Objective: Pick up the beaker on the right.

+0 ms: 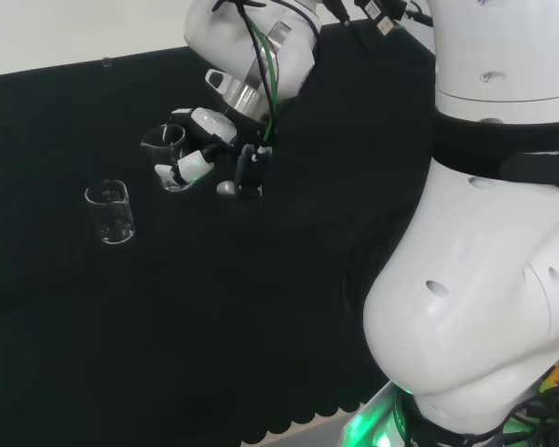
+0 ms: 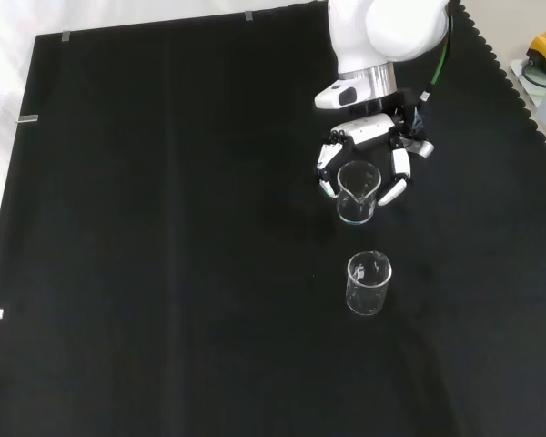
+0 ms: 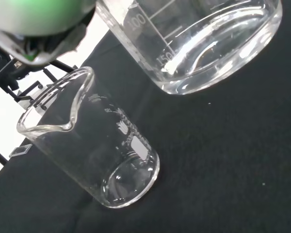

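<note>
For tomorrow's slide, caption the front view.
The hand curls around one clear beaker; a second beaker stands nearer on black cloth.

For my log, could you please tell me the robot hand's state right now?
Robot hand: fingers curled around the beaker, which is held above the cloth.

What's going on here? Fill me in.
The robot hand has its fingers curled on either side of a clear beaker that is held above the black cloth. A second clear beaker stands apart, nearer the camera in the front view, untouched. Both look empty.
</note>
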Available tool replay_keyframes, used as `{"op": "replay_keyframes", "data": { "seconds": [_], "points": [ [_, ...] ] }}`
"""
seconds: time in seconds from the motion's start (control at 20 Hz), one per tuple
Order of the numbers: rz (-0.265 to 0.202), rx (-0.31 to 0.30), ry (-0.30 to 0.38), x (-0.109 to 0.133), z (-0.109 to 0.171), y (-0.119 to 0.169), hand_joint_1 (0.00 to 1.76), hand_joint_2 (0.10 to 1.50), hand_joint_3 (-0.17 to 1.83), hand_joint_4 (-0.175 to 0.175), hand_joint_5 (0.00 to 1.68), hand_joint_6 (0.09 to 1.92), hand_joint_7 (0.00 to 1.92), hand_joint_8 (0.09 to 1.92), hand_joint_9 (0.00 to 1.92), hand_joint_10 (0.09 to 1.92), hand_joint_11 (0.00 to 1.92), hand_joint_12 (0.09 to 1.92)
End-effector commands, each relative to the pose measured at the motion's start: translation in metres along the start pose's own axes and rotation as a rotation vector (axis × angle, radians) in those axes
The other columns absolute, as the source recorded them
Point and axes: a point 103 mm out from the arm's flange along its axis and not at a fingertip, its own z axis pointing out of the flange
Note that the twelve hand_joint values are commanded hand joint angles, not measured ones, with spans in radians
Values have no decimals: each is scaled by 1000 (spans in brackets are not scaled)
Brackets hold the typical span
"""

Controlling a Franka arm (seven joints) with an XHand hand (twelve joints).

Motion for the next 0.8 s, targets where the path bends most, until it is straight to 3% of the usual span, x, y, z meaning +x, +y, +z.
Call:
{"op": "replay_keyframes", "data": {
  "seconds": [0.05, 0.8],
  "points": [
    [-3, 2, 32, 8, -1, -4, 1069, 488, 1126, -175, 642, 1446, 938, 1559, 1115, 1211, 982, 1337],
    [6, -29, 22, 6, -23, -6, 1072, 484, 1130, -175, 647, 1450, 938, 1559, 1122, 1210, 988, 1333]
  ]
}}
